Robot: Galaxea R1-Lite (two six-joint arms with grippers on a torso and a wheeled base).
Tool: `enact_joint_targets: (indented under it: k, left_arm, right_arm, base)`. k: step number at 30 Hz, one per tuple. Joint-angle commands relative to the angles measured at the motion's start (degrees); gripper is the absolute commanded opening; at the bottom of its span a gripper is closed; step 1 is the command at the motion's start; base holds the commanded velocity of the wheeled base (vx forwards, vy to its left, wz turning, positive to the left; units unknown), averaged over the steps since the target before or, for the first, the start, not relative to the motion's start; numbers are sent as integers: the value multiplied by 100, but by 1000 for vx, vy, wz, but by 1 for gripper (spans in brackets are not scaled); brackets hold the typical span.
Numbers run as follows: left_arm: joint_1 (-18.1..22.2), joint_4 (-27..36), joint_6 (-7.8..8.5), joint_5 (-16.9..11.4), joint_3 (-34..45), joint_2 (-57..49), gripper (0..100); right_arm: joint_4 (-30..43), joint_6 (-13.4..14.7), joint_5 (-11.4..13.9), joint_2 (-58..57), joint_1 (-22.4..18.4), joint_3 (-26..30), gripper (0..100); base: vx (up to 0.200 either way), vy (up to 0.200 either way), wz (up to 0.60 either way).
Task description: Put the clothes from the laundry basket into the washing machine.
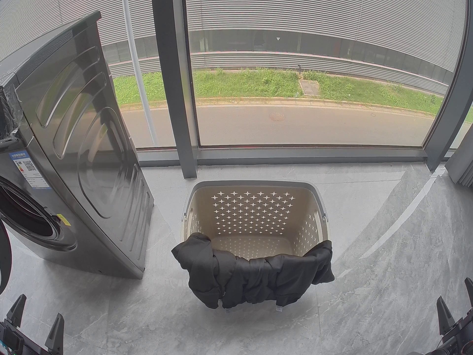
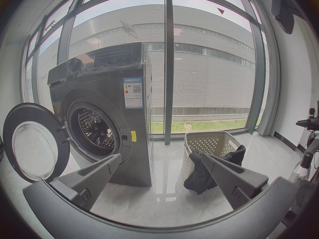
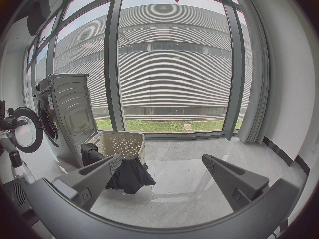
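Observation:
A cream laundry basket (image 1: 256, 198) stands on the floor in front of the window. A dark grey garment (image 1: 251, 274) hangs over its near rim, partly outside; it also shows as a dark garment (image 2: 199, 176) and dark garment (image 3: 129, 175) in the wrist views. The grey washing machine (image 1: 84, 144) stands left of the basket, its round door (image 2: 35, 141) swung open and the drum (image 2: 94, 130) visible. My left gripper (image 1: 35, 317) is open at the near left, well short of the basket. My right gripper (image 1: 456, 299) is open at the near right, holding nothing.
Tall window panes with a grey pillar (image 1: 172, 75) rise right behind the basket. Grey marble floor (image 1: 389, 252) spreads wide to the right of the basket. A curtain (image 3: 256, 93) hangs by the white wall at the far right.

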Motion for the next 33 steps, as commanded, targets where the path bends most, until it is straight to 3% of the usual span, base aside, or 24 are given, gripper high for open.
enact_joint_targets:
  k: [1, 10, 14, 16, 17, 18, 19, 21, 23, 25, 28, 30, 31, 32, 33]
  left_arm:
    - [0, 4, -30, 2, 101, -95, 100]
    - [0, 4, -127, 2, 101, -86, 100]
    - [0, 4, -153, 11, 101, -86, 100]
    - [-9, -4, -127, -6, 101, -86, 100]
    - [-9, -4, -127, -6, 101, -86, 100]
    - [0, -4, -127, -15, 92, -86, 100]
    - [-9, -4, -127, -15, 101, -86, 100]
    - [-9, -4, -127, -15, 92, -86, 100]
    - [-9, -4, -127, -15, 92, -86, 100]
    - [-9, 4, -127, -15, 92, -86, 100]
    - [-9, 4, -136, -15, 92, -86, 100]
    - [-9, -4, -127, -15, 92, -86, 100]
    - [-9, -4, -127, -15, 92, -86, 100]
    - [-9, -4, -127, -15, 92, -86, 100]
    - [-9, -4, -136, -15, 92, -86, 100]
  right_arm:
    - [-1, -2, 2, -93, 2, 101, 100]
    - [51, -46, 54, -84, -7, 92, 100]
    - [-1, 24, -51, -93, -7, 101, 100]
    - [-309, -46, -60, -31, -7, -470, 100]
    - [-309, -46, -60, -31, -7, -470, 100]
    - [-362, -28, -25, 567, 2, -1411, 100]
    - [-151, 77, 10, 1560, 63, -1912, 100]
    - [42, 270, 195, 2289, 257, -1859, 100]
    - [25, 684, 555, 2992, 766, -1279, 100]
    - [-274, 965, 696, 3968, 1188, -997, 100]
    - [-678, 1097, 722, 4970, 1452, -918, 100]
    - [-1487, 1184, 837, 6438, 1628, -918, 100]
    - [-1487, 1184, 837, 6438, 1628, -918, 100]
    - [-2295, 1176, 924, 7352, 1645, -857, 100]
    - [-2357, 1176, 924, 7413, 1645, -857, 100]
  base:
    - [0, 0, 0]
    - [0, 0, 0]
    - [0, 0, 0]
    - [0, 0, 0]
    - [0, 0, 0]
    - [0, 0, 0]
    - [0, 0, 0]
    - [0, 0, 0]
    - [0, 0, 0]
    - [0, 0, 0]
    - [0, 0, 0]
    - [0, 0, 0]
    - [0, 0, 0]
    - [0, 0, 0]
    - [0, 0, 0]
